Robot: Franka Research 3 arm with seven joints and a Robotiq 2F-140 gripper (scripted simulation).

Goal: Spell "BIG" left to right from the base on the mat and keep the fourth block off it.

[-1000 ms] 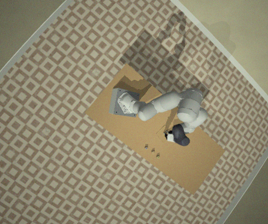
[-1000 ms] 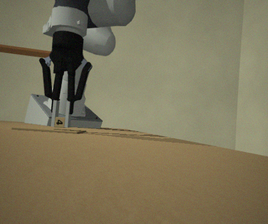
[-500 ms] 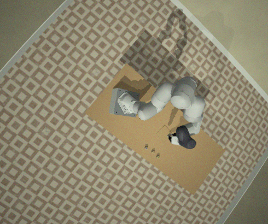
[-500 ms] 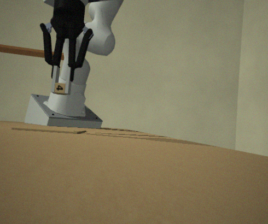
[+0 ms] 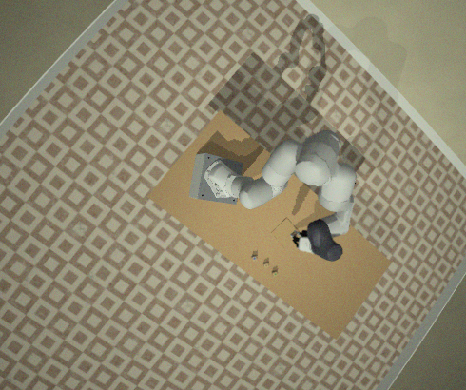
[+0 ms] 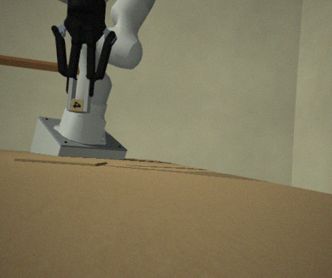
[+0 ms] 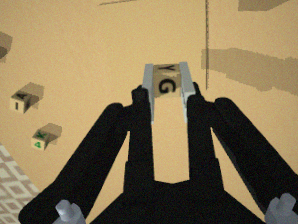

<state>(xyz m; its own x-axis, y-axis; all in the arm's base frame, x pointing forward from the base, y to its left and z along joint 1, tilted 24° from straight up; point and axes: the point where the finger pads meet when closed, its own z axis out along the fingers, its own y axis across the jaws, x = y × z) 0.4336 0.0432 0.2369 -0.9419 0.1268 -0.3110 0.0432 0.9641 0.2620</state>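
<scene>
My gripper is shut on the G block. It holds it in the air; in the wrist view a G and a Y show, in the exterior view a 4. The thin mat lies flat on the table, seen mostly by its edge lines. Off the mat, one block shows dark marks, one like an I. Another block shows green marks. A third block is too small to read.
The robot base stands on the table, beyond the mat in the exterior view. The three loose blocks stand in a slanting line near the table's long edge. Shadows of the arm fall across the table.
</scene>
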